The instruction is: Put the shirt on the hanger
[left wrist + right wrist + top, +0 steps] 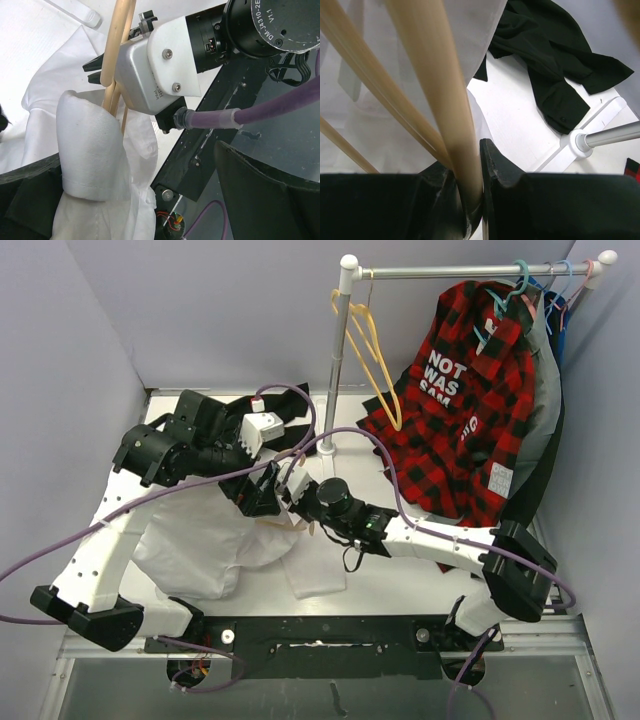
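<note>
Hanger (445, 115): tan rod clenched between the jaws of the right gripper (470, 185).
Shirt (90, 150): heaped to the left of that gripper, with one fold standing inside the left jaws.
Left gripper (140, 190): spread wide and grasping nothing.
Axis: the hanger rods slant from the right jaws toward the fold, their ends hidden behind cloth.
Nearer arm: the left, already at the shirt and probably best placed to draw cloth over the rod.

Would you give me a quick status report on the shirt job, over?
Right hand shut on hanger. Left hand open around shirt fold. Black garment lies apart by the rack post.
</note>
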### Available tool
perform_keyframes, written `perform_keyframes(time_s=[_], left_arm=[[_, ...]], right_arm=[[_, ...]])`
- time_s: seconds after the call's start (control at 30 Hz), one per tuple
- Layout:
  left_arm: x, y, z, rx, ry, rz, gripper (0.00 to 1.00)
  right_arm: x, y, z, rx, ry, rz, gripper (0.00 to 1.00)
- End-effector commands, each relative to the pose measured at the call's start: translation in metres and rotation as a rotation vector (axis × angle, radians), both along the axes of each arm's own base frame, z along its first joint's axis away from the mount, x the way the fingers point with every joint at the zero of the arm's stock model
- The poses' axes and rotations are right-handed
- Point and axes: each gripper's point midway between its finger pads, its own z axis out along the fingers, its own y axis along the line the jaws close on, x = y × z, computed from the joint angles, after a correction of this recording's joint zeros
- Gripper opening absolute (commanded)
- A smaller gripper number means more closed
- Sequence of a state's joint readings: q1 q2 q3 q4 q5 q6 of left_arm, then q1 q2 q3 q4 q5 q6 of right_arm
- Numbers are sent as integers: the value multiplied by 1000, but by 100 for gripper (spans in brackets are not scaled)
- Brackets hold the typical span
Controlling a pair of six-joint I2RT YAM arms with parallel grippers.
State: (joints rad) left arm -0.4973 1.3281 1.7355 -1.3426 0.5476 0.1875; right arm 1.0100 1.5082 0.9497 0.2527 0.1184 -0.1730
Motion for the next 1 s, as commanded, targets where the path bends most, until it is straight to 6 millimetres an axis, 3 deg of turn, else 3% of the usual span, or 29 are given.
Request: perform_keyframes(time_s=[0.0,0.5,0.63,0.97], left_arm=[[-28,-22,30,-134,-12,-141,98],[-11,-15,-1,-40,-115,-220,98],[-3,-21,5,-43,-125,-230,98],[13,-30,50,-63,-259,-264,98]], right_arm=[[12,-6,-14,-69,-48,-38,0],[2,-28,-59,-179,-42,-22,0],[1,-31,-67,-202,-37,-20,0],[-2,-37,-81,-242,-21,-10,0]])
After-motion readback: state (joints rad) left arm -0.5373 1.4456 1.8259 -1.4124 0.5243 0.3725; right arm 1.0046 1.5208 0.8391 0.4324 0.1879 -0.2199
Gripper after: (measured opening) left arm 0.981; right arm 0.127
